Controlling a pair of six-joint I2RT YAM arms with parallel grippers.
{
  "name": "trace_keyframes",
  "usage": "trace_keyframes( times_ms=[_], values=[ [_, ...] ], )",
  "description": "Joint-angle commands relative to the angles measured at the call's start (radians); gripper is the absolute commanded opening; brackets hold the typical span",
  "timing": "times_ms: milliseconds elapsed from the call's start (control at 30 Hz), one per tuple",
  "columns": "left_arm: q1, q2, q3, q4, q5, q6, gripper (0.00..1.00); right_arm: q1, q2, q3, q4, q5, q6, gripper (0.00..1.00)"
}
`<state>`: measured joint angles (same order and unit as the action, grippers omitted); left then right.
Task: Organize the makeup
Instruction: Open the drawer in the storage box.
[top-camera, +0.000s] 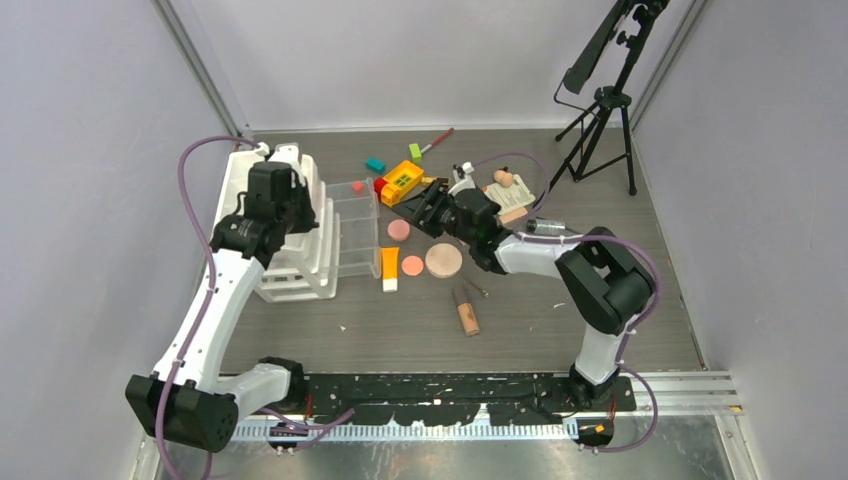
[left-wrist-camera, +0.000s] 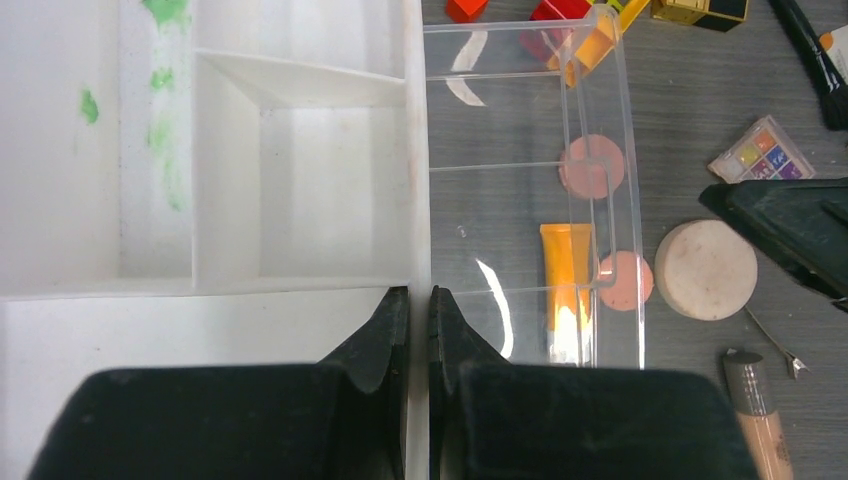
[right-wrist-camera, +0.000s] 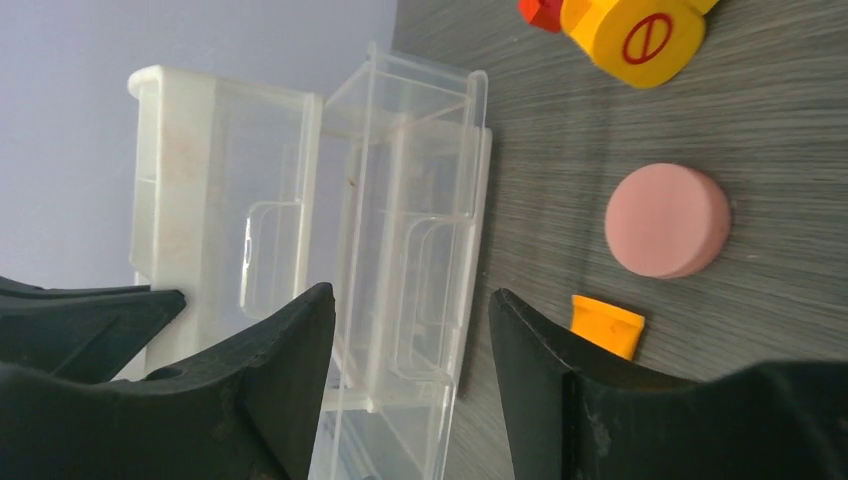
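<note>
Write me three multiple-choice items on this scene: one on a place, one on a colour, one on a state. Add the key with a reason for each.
1. Where does the orange tube lie?
A. On the table beside the clear organizer
B. Inside the organizer
C. In the right pincer

2. What colour is the tube's cap?
A. Black
B. White
C. Green

3. How does the right pincer stand?
A. Shut on the tube
B. Shut, empty
C. Open, empty

Key:
1 A, the top view shows it flat on the table by the organizer.
2 B, the tube's near end is white.
3 C, the right wrist view shows its fingers apart, gripping nothing.
</note>
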<state>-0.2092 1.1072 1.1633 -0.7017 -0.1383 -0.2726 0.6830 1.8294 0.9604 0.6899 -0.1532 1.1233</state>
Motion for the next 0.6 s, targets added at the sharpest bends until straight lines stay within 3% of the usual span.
trace_keyframes(
  times_ms=[0,267,567],
  values=[
    [0.003,-0.002,0.067,-0.003,-0.039,0.045,0.0,-0.005,-0.1,0.049,-0.263,0.136,-0.174,0.63],
    [0.003,0.006,0.056,0.009,0.009,0.056,0.03,-0.005,-0.147,0.133,-0.557,0.274,-0.276,0.64],
    [0.004,-0.005,0.039,0.014,0.03,0.067,0.29,-0.005,-0.129,0.23,-0.774,0.361,-0.36,0.66]
  ],
)
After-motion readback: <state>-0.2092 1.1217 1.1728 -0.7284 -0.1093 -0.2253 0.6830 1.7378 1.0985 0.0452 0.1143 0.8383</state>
